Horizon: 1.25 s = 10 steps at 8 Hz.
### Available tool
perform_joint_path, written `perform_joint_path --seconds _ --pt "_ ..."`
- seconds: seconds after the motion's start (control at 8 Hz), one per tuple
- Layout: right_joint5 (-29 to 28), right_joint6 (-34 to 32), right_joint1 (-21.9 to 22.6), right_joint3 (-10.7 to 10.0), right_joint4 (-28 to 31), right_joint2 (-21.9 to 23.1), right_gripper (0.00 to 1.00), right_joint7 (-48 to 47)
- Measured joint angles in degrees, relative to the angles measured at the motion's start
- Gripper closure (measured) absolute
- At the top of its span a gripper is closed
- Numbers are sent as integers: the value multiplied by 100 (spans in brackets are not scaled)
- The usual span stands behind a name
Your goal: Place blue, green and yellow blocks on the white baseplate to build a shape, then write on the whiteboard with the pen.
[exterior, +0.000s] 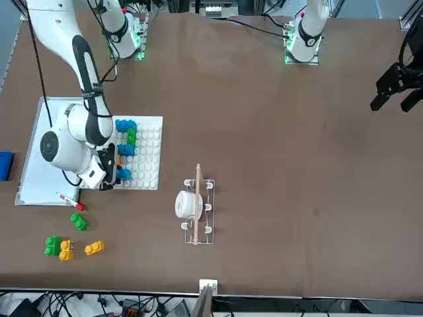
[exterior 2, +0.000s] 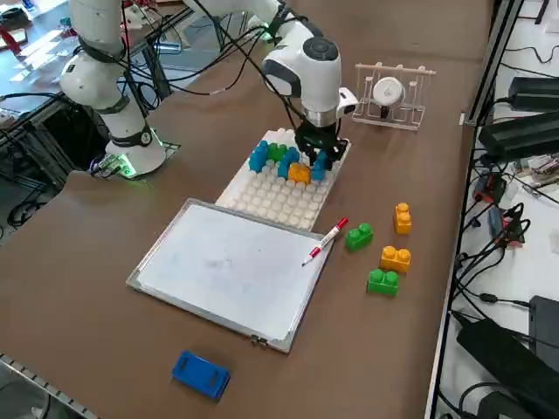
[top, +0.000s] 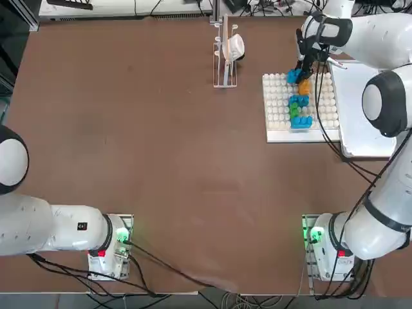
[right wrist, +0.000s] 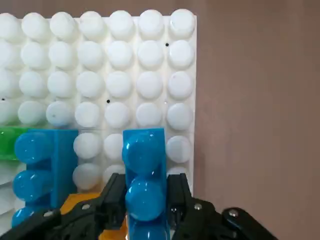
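One blue block (right wrist: 144,175) is clamped between the fingers of the right gripper (right wrist: 145,200), low over the far edge of the white baseplate (top: 277,103), beside the blue, green and yellow blocks already there. The building step is in hand. Next, I think, the block must be pressed straight down onto the studs and then released.

- A brown counter (top: 161,180) carries everything
- A small clear rack (exterior: 197,212) with a thin wooden rod along it sits near mid-counter; in the top view it lies at 12 o'clock from the counter's centre
- A white roll (exterior 2: 388,91) rests in that rack
- A plain blue pad (exterior 2: 201,374) lies alone, well apart from the rack
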<state>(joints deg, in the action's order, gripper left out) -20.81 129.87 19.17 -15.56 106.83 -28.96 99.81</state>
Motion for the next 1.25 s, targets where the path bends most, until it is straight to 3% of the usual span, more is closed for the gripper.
perform_joint_path --seconds 1.25 --pt "39 211 27 4 149 -10 58 10"
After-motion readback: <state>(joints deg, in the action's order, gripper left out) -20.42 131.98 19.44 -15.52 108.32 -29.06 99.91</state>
